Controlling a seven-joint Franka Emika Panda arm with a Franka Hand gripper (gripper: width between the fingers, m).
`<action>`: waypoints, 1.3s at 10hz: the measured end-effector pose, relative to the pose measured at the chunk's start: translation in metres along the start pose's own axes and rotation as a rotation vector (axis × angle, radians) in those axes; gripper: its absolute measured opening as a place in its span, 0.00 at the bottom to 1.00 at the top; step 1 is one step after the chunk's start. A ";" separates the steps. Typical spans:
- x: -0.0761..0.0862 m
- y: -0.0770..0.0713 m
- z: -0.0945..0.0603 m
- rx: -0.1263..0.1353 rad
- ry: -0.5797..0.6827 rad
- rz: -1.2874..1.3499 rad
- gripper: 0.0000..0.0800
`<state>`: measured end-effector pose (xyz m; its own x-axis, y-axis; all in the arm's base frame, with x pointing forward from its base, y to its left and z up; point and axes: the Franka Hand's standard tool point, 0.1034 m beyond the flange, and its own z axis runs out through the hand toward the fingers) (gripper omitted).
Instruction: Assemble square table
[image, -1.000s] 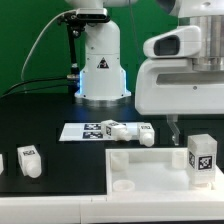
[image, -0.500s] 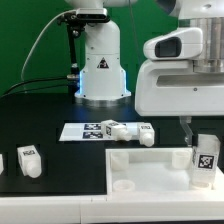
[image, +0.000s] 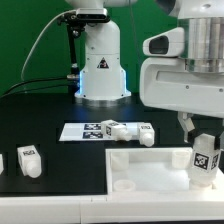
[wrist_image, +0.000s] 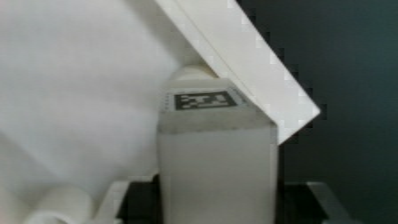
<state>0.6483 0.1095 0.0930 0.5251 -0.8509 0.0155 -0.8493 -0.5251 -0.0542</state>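
Observation:
The square table top lies flat at the front, a raised corner block and a round hole on its left part. My gripper is shut on a white leg with a tag, held upright and slightly tilted at the top's right end. In the wrist view the leg fills the space between my fingers, its tip against the table top's edge. A second leg lies at the exterior view's left. A third leg lies on its side behind the top.
The marker board lies flat behind the table top, with the third leg partly over it. The arm's white base stands at the back, cables to its left. Another white part shows at the far left edge.
My gripper has closed on the leg, and the leg now leans slightly. The other parts have not moved.

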 end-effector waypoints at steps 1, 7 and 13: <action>0.001 0.001 0.000 0.007 -0.009 0.177 0.35; -0.001 -0.004 0.001 0.047 0.001 0.137 0.58; 0.002 -0.004 0.003 0.038 0.038 -0.686 0.81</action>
<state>0.6529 0.1096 0.0906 0.9406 -0.3264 0.0938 -0.3225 -0.9450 -0.0545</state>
